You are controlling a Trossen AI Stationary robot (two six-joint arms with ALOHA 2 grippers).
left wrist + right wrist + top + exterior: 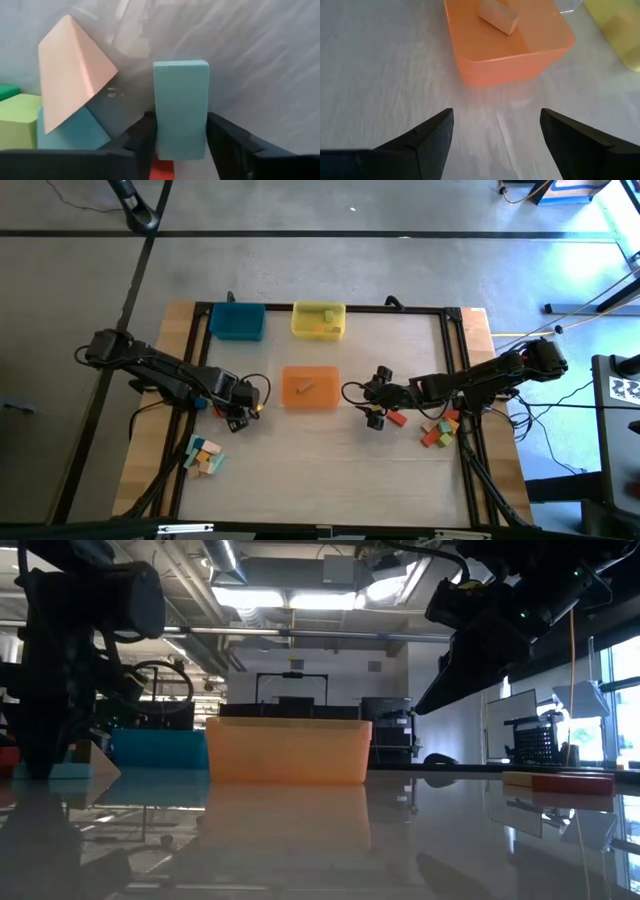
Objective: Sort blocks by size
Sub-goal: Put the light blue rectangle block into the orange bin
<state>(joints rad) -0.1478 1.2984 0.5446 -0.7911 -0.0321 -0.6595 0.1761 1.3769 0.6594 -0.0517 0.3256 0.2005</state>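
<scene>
Left tool (pixel 181 145): low over the desk (pixel 320 470), fingers either side of a light blue block (pixel 181 107), grip not clear.
Right tool (pixel 495 131): spread wide, empty, right of the orange tray (pixel 310 389).
Blocks: one wooden block (pixel 498 16) in that tray; piles near left (pixel 203 455) and right (pixel 437 428).

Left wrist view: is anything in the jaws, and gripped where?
The left gripper has an upright pale-blue rectangular wooden block between its jaws, at the block's lower sides; a firm clamp cannot be told. The right gripper holds nothing.
</scene>
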